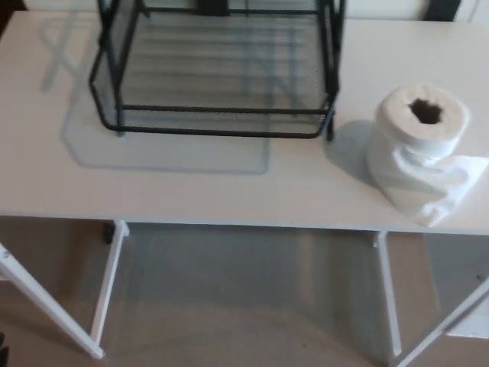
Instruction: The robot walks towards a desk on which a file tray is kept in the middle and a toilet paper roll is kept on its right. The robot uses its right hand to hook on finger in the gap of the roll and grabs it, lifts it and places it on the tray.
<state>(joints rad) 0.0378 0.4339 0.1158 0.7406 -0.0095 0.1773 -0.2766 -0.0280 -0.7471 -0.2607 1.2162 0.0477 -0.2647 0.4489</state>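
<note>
A black wire-mesh file tray [218, 122] stands on the white desk [183, 191], toward the back middle. To its right a white toilet paper roll [419, 141] stands upright with its dark core hole facing up, and a loose sheet trails off it toward the desk's right front edge. Of my hands, only a dark bit of the left shows in the head view, at its lower left edge.
The desk's front edge runs across the picture's middle, with white legs [107, 283] and beige carpet [244, 306] below it. A faint shadow of the tray lies on the desk in front of it.
</note>
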